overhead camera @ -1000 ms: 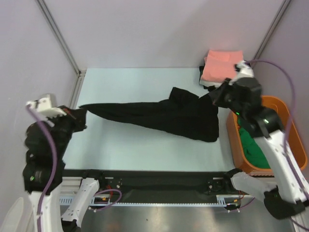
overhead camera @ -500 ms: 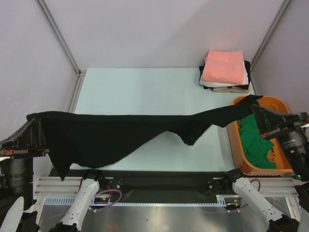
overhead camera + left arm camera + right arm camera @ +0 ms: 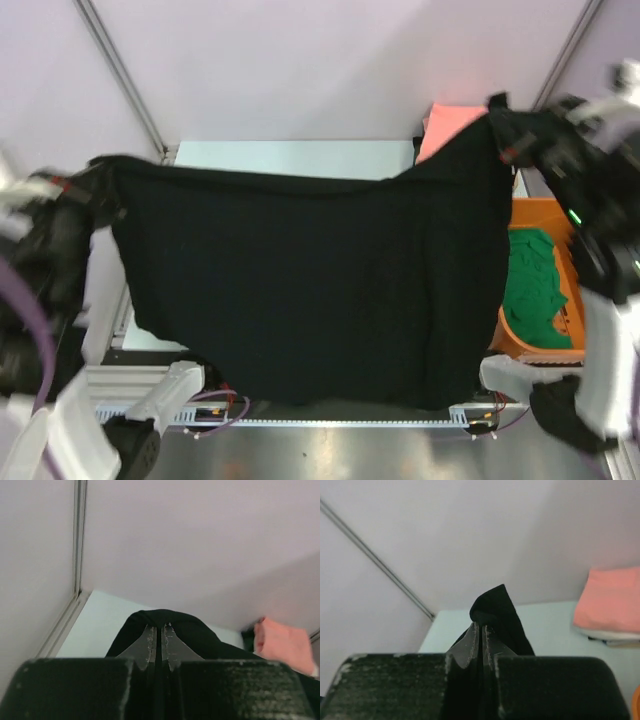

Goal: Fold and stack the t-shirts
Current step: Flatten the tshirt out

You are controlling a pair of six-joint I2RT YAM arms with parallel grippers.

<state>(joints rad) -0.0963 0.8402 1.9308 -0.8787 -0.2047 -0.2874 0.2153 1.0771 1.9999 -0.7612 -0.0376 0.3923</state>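
The large black t-shirt (image 3: 310, 280) hangs spread out like a curtain between my two raised grippers, covering most of the table in the top view. My left gripper (image 3: 108, 172) is shut on its left top corner (image 3: 160, 617). My right gripper (image 3: 503, 125) is shut on its right top corner (image 3: 492, 602). A folded salmon-pink shirt (image 3: 445, 125) tops a stack at the back right; it also shows in the left wrist view (image 3: 282, 645) and the right wrist view (image 3: 612, 602). A green shirt (image 3: 530, 290) lies in the orange tub (image 3: 565, 215).
The pale table (image 3: 300, 155) shows only as a strip behind the shirt. Grey walls with metal corner posts (image 3: 120, 70) close in the back and sides. The orange tub sits at the right edge beside my right arm.
Both grippers have risen and swung back, lifting the black shirt off the table. It went from a stretched band to a wide hanging sheet.
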